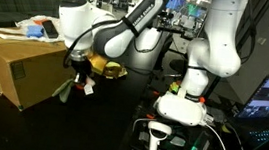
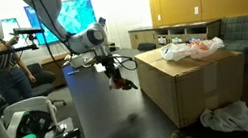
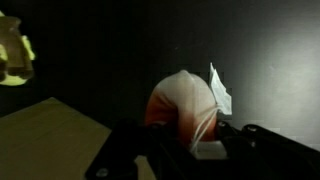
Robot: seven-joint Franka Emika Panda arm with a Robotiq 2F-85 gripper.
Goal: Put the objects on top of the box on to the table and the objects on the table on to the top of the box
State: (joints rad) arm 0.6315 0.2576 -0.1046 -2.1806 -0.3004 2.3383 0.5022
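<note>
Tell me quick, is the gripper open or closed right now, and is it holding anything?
Gripper: closed, holding a small orange-and-white object with a white tag.

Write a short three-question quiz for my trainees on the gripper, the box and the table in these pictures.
1. True or false: the gripper is empty.
2. What lies on top of the box? A) crumpled plastic bags B) a laptop C) nothing
3. Fill in: in the wrist view, the orange-and-white item sits between the jaws above the ____ table.
Key: 1 false; 2 A; 3 black.
</note>
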